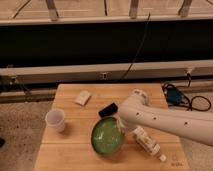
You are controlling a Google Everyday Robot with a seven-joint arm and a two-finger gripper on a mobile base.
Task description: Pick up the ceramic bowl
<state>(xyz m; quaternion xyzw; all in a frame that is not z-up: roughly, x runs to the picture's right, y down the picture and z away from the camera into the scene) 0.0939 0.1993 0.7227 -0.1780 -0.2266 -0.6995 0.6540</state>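
Note:
The ceramic bowl (106,136) is round, glossy green with a dark rim. It is tilted steeply, its inside facing the camera, over the front middle of the wooden table (65,155). My gripper (123,128) is at the end of the white arm that reaches in from the right. It is at the bowl's right rim, shut on it and holding that side up. The arm's wrist hides most of the fingers.
A translucent white cup (55,120) stands left of the bowl. A black block (107,109) lies just behind the bowl and a beige block (83,97) farther back. A white bottle (147,141) lies to the bowl's right. A blue device with cables (173,94) sits off the table's right edge.

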